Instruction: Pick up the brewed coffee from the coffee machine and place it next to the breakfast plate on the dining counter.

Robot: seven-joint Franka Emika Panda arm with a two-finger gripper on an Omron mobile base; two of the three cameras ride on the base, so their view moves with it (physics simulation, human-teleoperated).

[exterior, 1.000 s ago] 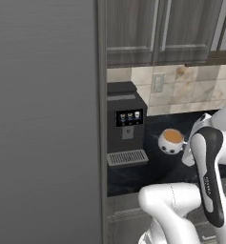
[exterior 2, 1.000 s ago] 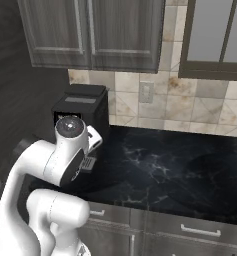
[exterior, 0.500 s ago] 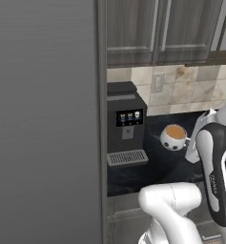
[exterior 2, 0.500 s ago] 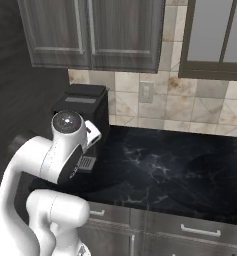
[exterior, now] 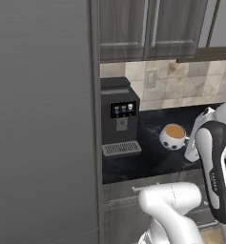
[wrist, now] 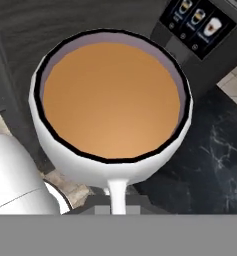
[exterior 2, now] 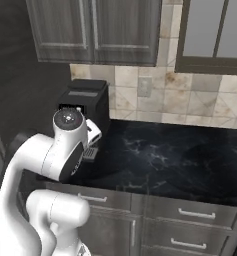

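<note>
White and brim-full of tan coffee, the mug [exterior: 173,137] hangs upright in the left base view, clear of the black surface [exterior: 152,159] and right of the machine [exterior: 118,116], handle toward the arm; it has drifted further right of the drip tray [exterior: 121,148] than half a second ago. In the right base view the arm hides the mug beside the machine [exterior 2: 85,107]. In the hand view the mug [wrist: 111,107] opens toward the camera, handle toward the bottom edge where the tool holds it, fingertips hidden; the machine's screen [wrist: 199,24] shows cup icons, no legible writing.
</note>
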